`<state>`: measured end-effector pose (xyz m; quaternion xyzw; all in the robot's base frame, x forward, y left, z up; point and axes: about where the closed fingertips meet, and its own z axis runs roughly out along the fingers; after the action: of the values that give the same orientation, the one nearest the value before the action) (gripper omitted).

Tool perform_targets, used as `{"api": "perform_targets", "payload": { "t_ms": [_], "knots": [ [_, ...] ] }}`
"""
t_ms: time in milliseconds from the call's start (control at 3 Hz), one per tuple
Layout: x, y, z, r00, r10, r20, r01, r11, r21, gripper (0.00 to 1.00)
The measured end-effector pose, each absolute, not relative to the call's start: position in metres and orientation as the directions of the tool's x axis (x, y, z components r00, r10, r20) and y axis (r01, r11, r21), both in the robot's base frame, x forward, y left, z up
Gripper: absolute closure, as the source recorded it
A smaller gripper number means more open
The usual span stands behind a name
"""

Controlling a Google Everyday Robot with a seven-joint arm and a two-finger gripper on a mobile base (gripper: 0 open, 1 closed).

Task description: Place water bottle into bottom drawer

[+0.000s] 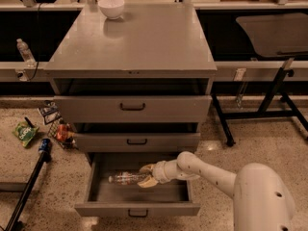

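the grey three-drawer bench (130,42) stands at centre frame. the bottom drawer (137,209) stands pulled out below the two upper drawers, its interior open from above. the white arm (207,170) reaches in from the lower right, over the right part of the drawer.

the water bottle (124,178) lies horizontal inside the bottom drawer, cap end to the left, base to the right. whether it rests on the drawer floor or hangs just above it cannot be determined.

the end effector (147,175) is inside the drawer at the bottle's base end. one finger shows above the bottle and one below it, closed narrow on the water bottle.

handling assessment: the bottle appears to be thin clear plastic, so it is probably light. its smooth walls likely yield under pressure and may slip. being round, it is likely to roll once freed. the wide body, from base to middle, offers the best hold; the cap end is narrow. moderate clamping force is advised.
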<state>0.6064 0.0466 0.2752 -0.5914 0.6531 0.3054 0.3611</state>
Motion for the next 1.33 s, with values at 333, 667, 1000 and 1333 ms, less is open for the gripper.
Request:
{"api": "perform_targets", "payload": {
  "t_ms": [333, 667, 1000, 1333],
  "knots": [
    [0.602, 0.042, 0.241, -0.089, -0.572, -0.815, -0.991, 0.133, 0.015, 1.0],
    [0.602, 0.037, 0.213, -0.175, -0.576, -0.799, -0.98, 0.179, 0.086, 0.74],
    [0.605, 0.035, 0.205, -0.217, -0.583, -0.783, -0.972, 0.203, 0.118, 0.51],
    [0.601, 0.029, 0.204, -0.247, -0.6, -0.761, -0.966, 0.215, 0.144, 0.19]
  ]
}}
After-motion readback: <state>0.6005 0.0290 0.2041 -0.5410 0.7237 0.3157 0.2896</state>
